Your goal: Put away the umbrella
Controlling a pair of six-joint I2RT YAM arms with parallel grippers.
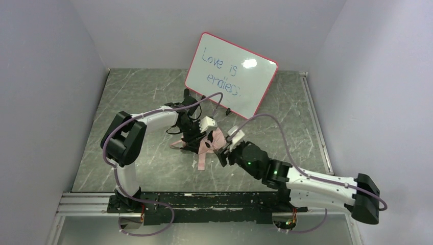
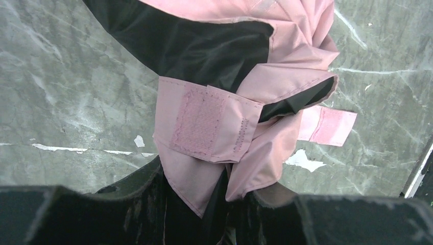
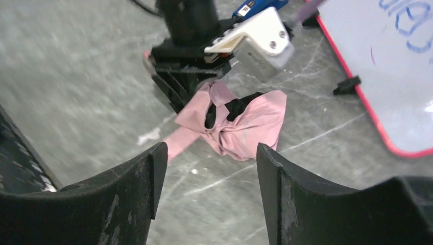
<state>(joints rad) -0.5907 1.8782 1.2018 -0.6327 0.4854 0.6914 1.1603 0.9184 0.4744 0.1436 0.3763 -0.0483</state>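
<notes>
We see the umbrella (image 2: 245, 117) lying crumpled mid-table (image 1: 148, 92), just in front of the whiteboard (image 1: 232, 76). The left gripper (image 1: 196, 140) is clamped on a fold of its pink fabric. The right gripper (image 3: 212, 158) hangs near it with its jaws apart, holding nothing.

We judge the thin cloth could slide out of the left pinch if it is pulled. The fastening strap (image 2: 199, 122) lies unfastened, so the bundle may spring open. The two grippers are close, and a careless reach by the right one could strike the left one or catch only one loose flap. A wide swing might knock the board.

The board reads "Love is" in blue handwriting, then a word that looks like "endless". We see no brand.
</notes>
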